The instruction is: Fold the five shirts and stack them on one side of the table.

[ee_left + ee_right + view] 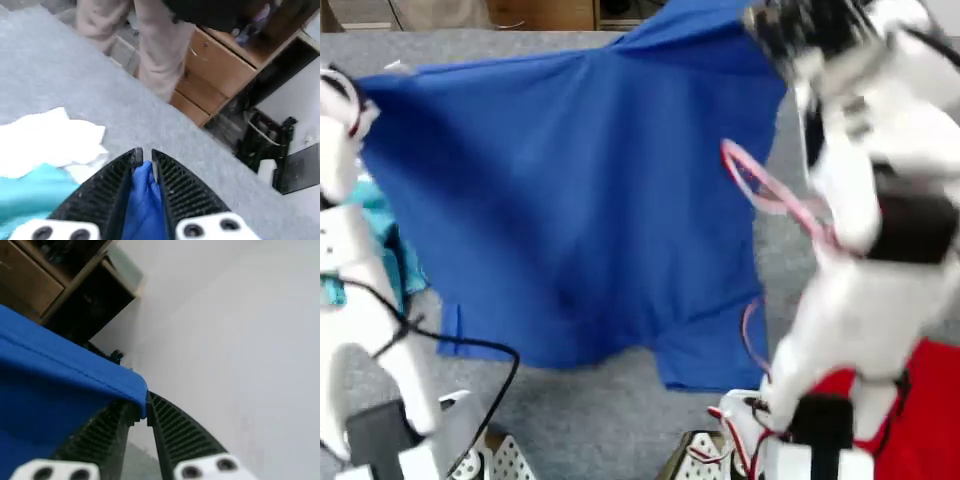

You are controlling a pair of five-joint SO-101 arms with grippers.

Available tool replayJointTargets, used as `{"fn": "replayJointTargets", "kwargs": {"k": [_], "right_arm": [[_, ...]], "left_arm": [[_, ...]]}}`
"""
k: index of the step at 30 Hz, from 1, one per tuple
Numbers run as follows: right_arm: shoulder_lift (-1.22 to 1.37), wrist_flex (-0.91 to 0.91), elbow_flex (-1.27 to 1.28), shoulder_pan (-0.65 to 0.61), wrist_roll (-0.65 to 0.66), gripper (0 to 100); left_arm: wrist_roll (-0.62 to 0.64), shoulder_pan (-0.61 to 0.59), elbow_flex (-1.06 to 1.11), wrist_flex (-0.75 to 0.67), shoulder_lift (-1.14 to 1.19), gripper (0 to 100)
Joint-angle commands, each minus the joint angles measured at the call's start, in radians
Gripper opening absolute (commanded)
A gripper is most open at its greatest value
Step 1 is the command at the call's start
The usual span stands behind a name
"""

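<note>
Grey table [590,420], wooden drawers [220,65] behind, left gripper [145,156] and right gripper [143,407] clamping blue shirt [590,200]

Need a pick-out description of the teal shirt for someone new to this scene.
Start at the big blue shirt stretched over the grey table. At its edge by the left arm's end effector, a crumpled teal shirt pokes out. It is the only teal piece; its neighbour is a white cloth.

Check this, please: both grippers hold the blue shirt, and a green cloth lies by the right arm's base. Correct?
No: the high view shows that the cloth is red, not green. The left gripper and the right gripper do hold the blue shirt.
</note>
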Motion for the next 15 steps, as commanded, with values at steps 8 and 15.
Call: {"fn": "replayJointTargets", "kwargs": {"k": [8, 15], "right_arm": [[0.341, -0.600, 0.117, -0.053, -0.152, 0.4], [0.561, -0.595, -0.130, -0.088, -0.152, 0.4]], "left_arm": [[0.063, 0.127, -0.313, -0.210, 0.472, 2], [0.058, 0.127, -0.991, 0.077, 0.875, 2]]}}
